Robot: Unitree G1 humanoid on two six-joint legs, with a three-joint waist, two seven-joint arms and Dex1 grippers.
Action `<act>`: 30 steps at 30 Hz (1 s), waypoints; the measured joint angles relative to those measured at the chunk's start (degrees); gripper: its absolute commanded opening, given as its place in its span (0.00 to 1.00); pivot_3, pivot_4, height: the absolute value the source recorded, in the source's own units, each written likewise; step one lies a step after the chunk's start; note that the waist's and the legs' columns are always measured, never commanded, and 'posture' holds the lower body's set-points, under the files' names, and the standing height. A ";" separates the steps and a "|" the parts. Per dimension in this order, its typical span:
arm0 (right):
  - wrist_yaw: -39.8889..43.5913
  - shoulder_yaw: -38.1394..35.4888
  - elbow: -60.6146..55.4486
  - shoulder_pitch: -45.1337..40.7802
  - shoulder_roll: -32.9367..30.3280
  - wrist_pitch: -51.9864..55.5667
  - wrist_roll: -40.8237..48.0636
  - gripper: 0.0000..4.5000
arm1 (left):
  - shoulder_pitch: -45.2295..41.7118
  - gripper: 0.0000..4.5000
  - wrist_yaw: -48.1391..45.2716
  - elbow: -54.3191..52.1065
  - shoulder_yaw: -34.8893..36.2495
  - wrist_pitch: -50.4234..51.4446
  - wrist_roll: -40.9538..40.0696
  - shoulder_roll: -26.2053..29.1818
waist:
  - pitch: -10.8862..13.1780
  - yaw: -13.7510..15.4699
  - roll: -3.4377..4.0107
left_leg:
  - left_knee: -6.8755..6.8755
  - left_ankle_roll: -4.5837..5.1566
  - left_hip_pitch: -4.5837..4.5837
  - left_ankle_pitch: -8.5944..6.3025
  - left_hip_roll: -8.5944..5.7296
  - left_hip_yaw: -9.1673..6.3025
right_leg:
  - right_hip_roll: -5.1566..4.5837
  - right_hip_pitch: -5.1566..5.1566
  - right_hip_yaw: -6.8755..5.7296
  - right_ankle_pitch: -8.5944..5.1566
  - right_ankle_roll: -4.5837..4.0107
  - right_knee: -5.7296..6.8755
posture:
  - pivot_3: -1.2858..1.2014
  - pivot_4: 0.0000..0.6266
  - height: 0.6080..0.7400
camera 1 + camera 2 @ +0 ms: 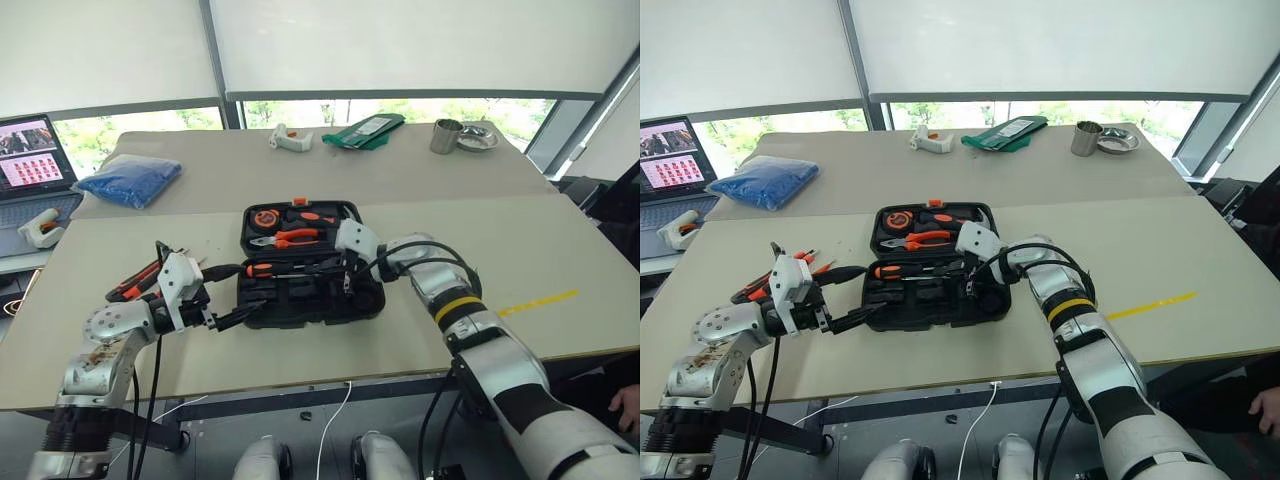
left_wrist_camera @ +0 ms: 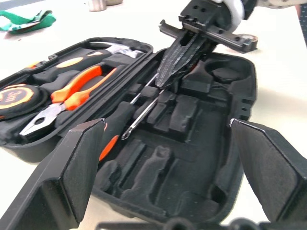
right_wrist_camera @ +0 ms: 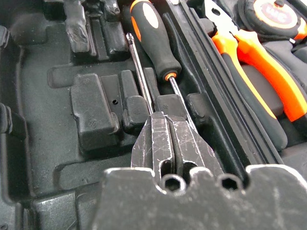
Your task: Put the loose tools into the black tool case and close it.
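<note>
The right gripper [image 3: 165,136] has its two scratched black fingers together, or almost so, over the front half of the black plastic hinged tool case [image 1: 310,300]. I cannot tell if it is pinching the thin metal shaft that runs out from between its tips. That shaft belongs, I think, to one of two screwdrivers lying side by side in the long moulded slot near the hinge; the one whose handle shows is a black-and-orange-handled screwdriver [image 3: 152,40]. The gripper reaches in from the side and points along the slot, probably so that a long tool can go down in line with its groove. In the lid half, the orange-handled pliers [image 2: 67,93] and the round orange tape measure [image 2: 17,96] already sit in their own shapes, so the case lies fully open and flat on the beige counter [image 1: 560,250]. The left gripper [image 1: 222,295] hangs with its fingers wide apart and empty, just beside the left end of the case, perhaps ready to steady it or to fetch another tool. Behind that gripper, on the counter, the remaining orange-and-black loose tools [image 1: 135,282] wait in a small group. Because these are still outside, the lid cannot be closed yet.
</note>
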 measured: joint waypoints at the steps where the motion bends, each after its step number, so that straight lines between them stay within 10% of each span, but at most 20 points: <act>1: 0.90 -1.54 -4.54 1.47 -1.28 2.48 2.35 0.26 | 1.50 1.00 0.19 0.17 1.69 0.00 -0.87 -0.01 | 0.00 0.06 0.00 | -0.09 -0.01 -0.03 0.00 0.00 0.00 | -0.02 -0.05 0.00 0.00 0.00 -0.01 | 0.52 0.24 1.00; 11: 2.28 -12.44 -42.36 26.45 -12.00 8.13 17.05 0.96 | 20.14 1.00 2.59 2.03 19.64 0.06 -4.49 1.92 | -0.03 1.13 -0.07 | -0.58 -0.15 0.14 -0.23 -0.02 0.05 | -0.16 -0.07 -0.21 -0.34 -0.11 -0.30 | 0.52 0.24 1.00; 20: -1.36 -20.68 -55.44 47.72 -13.96 3.93 22.45 0.96 | 25.44 1.00 4.16 10.13 27.99 -1.67 -2.81 4.91 | -0.03 1.89 -0.13 | -0.55 -0.71 0.30 -0.46 0.01 0.12 | -0.41 -0.01 -0.34 -0.76 -0.31 -0.29 | 0.52 0.24 1.00; 30: -4.45 -20.35 -55.91 43.54 -15.56 2.94 22.36 0.96 | 3.27 1.00 11.35 6.13 10.75 14.96 2.29 11.49 | -0.04 2.67 -0.22 | -0.57 -0.72 0.44 -0.41 0.02 0.18 | -0.32 0.17 -0.43 -0.50 0.15 -0.24 | 0.52 0.24 1.00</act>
